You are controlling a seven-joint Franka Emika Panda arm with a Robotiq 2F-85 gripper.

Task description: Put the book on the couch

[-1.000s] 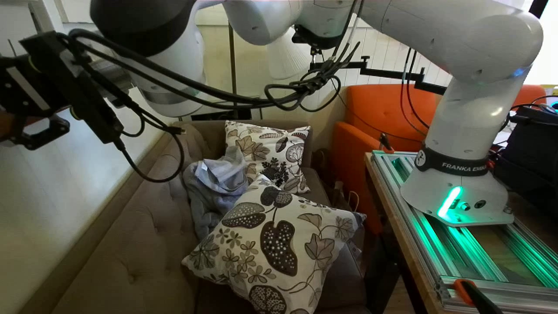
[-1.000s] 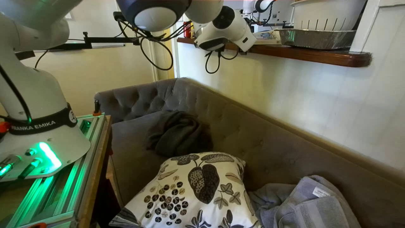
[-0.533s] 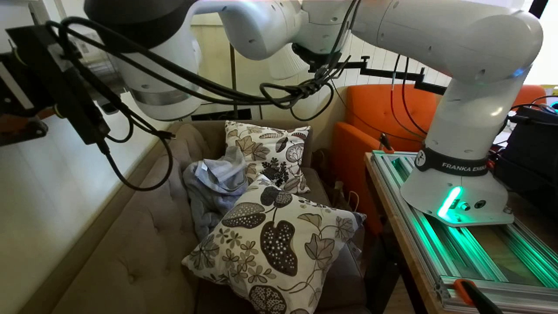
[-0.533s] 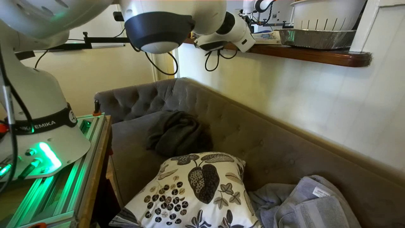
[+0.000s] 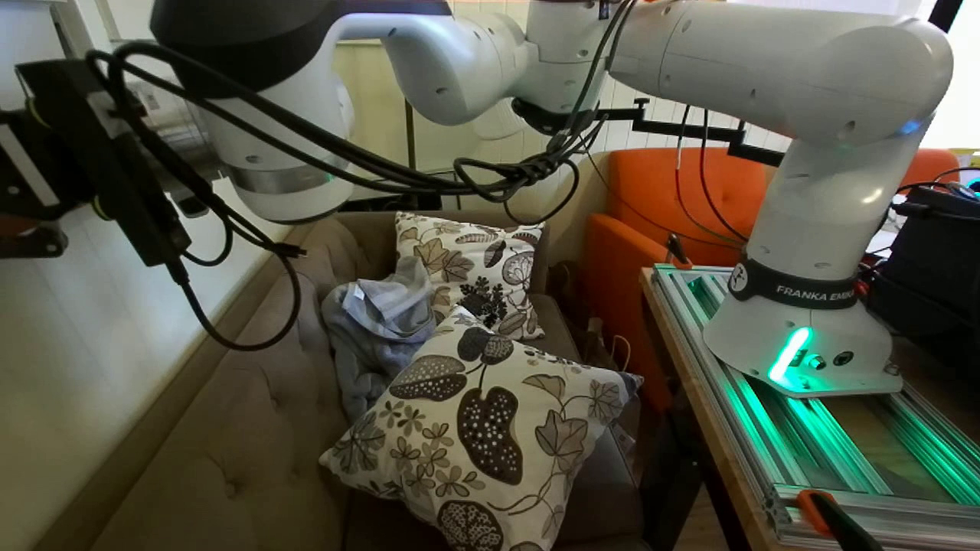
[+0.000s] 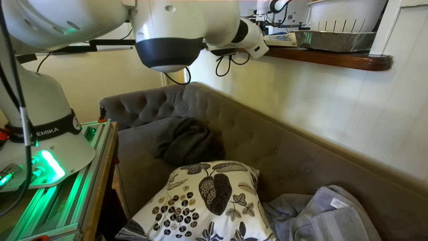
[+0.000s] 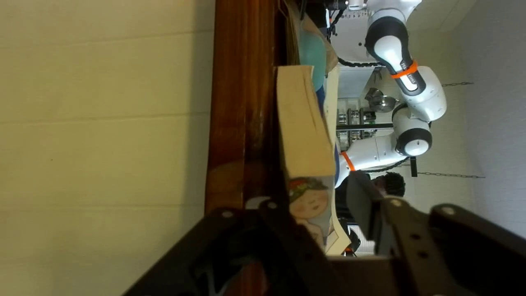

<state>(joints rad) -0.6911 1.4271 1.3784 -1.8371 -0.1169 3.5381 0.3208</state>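
In the wrist view the book (image 7: 309, 201), a beige item with a picture of a child's face at its near end, rests on the wooden ledge (image 7: 232, 123). My gripper (image 7: 314, 209) is around that near end, jaws apart. A gap shows between the book's edge and the right finger's pad (image 7: 361, 205); the left fingertip is lost in shadow, so contact there cannot be seen. An exterior view has only part of the gripper at its left edge. The couch (image 6: 267, 144) is below the ledge in one exterior view.
Patterned pillows (image 5: 490, 428) and a grey towel (image 5: 383, 321) lie on the couch, plus a dark blanket (image 6: 190, 140). A foil tray (image 6: 334, 41) under a white basket (image 6: 347, 15) stands on the ledge. Beyond it are another robot arm (image 7: 378, 152) and a person (image 7: 392, 183).
My arm's elbow has come down, and the wrist has shifted slightly outward to the left in an exterior view. The visible finger has swung inward, so the jaws stand narrower.
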